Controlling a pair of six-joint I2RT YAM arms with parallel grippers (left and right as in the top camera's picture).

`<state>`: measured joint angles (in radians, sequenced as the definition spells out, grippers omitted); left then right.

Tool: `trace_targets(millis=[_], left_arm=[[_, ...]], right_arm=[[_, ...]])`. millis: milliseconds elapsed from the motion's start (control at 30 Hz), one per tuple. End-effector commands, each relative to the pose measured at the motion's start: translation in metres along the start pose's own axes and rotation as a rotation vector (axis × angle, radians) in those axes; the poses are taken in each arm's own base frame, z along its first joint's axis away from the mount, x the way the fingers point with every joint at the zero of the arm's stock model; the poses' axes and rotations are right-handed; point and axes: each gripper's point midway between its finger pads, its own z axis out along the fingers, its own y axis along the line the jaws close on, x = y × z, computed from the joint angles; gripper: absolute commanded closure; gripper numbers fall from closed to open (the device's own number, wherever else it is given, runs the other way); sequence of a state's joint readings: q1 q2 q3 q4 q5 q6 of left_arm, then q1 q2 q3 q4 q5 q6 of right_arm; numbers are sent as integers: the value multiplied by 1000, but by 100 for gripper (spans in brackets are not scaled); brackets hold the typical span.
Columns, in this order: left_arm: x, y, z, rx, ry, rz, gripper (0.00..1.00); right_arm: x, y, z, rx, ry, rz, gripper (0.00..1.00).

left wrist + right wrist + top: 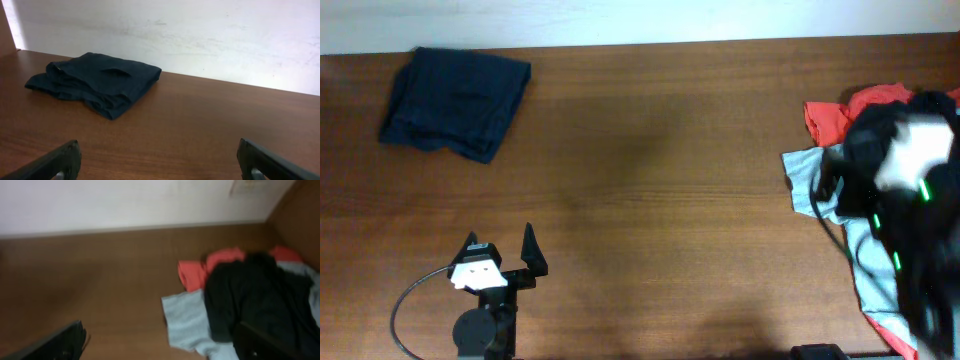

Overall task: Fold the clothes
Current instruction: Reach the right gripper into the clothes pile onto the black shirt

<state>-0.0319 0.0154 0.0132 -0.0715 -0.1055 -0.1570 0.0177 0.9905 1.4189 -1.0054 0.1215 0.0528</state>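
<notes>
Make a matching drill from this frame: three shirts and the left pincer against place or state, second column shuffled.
Column 1
1. navy shirt
2. black shirt
3. red shirt
4. left pincer

Column 2
a. open, holding nothing
b. draped over two other shirts at the right
c. folded, alone at the far left
d. poking out from under the black one on the far side

Pairs: 1-c, 2-b, 3-d, 4-a
</notes>
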Motion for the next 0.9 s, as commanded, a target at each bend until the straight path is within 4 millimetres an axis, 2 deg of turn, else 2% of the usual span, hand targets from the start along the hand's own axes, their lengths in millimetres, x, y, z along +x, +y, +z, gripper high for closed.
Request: trace_targets(millis=[0, 100, 200, 300, 433, 533, 667, 767, 867], left_arm=[[0, 2, 0, -8, -4, 16, 1], [0, 2, 0, -8, -4, 16, 1], [0, 2, 0, -8, -4, 16, 1], [0, 2, 0, -8, -4, 16, 1], [0, 2, 0, -8, -4, 16, 1], [0, 2, 0, -8, -4, 16, 1], [0, 2, 0, -8, -4, 16, 1], [0, 2, 0, -8, -4, 16, 1], [0, 2, 0, -8, -4, 16, 1]], right_arm=[[-1, -15, 43, 91, 143, -52, 1], [10, -25, 86, 123, 264, -43, 2], [31, -33, 126, 144, 383, -37, 1], [45, -38, 153, 175, 448, -51, 1], [63, -72, 180, 321, 516, -39, 1], [86, -101, 196, 386, 591, 44, 1], [124, -111, 222, 267, 698, 187, 28], [152, -115, 240, 175, 770, 256, 35], [174, -125, 255, 171, 815, 294, 37]])
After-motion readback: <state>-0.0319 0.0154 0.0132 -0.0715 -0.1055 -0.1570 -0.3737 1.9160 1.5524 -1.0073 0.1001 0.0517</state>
